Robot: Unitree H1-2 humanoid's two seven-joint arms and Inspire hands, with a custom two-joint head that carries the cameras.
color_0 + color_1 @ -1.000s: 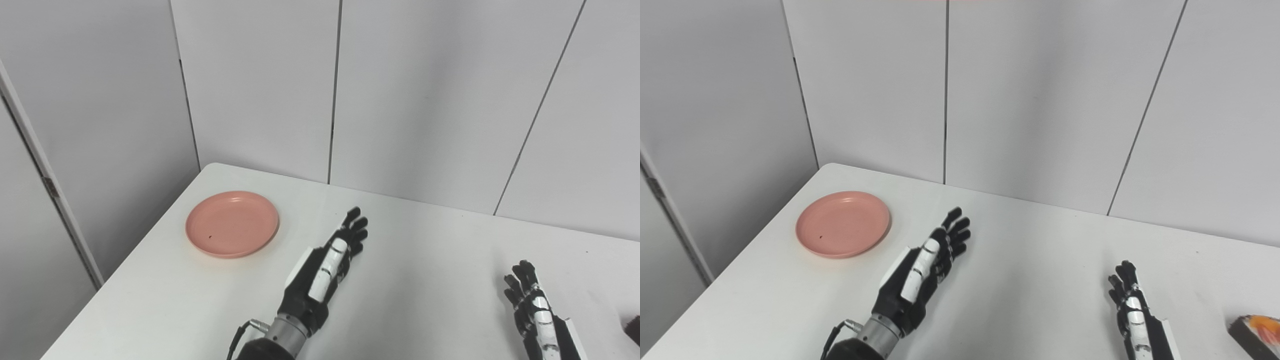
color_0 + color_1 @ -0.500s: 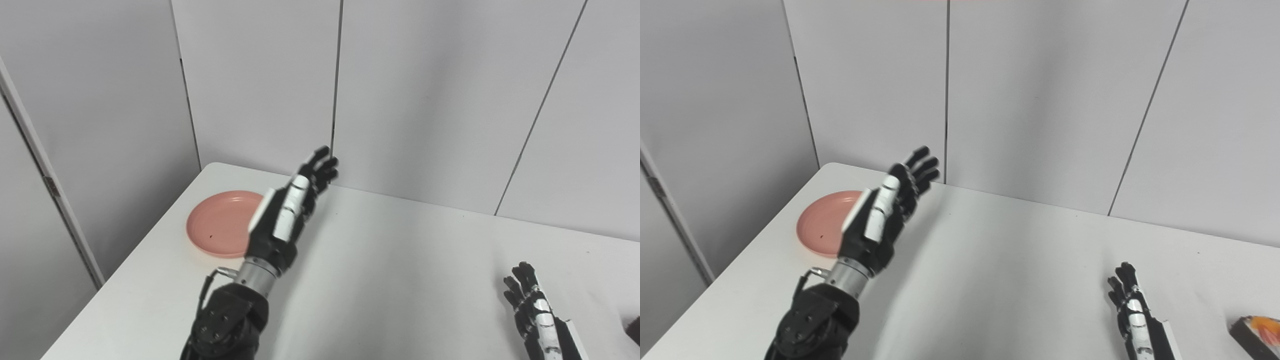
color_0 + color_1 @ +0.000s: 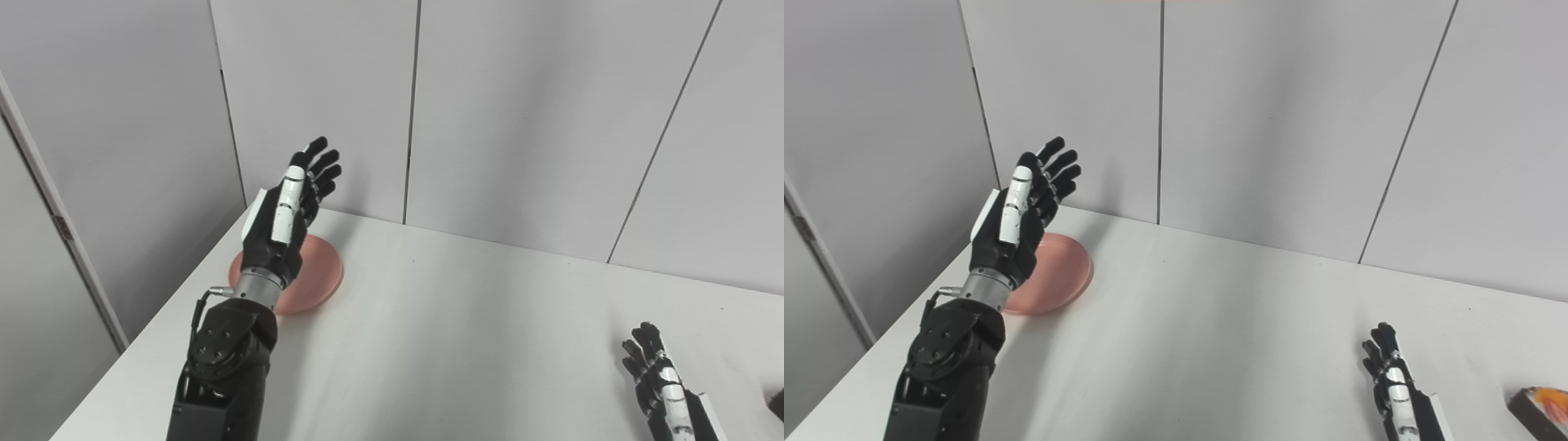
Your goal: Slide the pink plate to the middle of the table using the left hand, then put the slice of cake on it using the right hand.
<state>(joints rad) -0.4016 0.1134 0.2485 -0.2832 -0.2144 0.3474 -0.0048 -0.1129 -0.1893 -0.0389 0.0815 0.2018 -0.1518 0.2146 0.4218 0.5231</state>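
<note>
The pink plate (image 3: 318, 272) lies near the table's far left corner, partly hidden behind my left forearm. My left hand (image 3: 288, 205) is raised high above the plate, open, fingers spread and pointing up toward the wall. My right hand (image 3: 1390, 383) rests open on the table at the lower right, fingers straight. The slice of cake (image 3: 1540, 407), dark with an orange and white top, sits at the right edge of the right eye view, a short way right of the right hand. In the left eye view only a dark sliver of the cake (image 3: 776, 405) shows.
The white table (image 3: 465, 318) stretches between the plate and the cake. Grey wall panels (image 3: 520, 110) stand right behind its far edge. The table's left edge drops off just left of the plate.
My left hand has risen from the table's middle and swung left and up, now above the plate. The right hand, plate and cake have stayed put.
</note>
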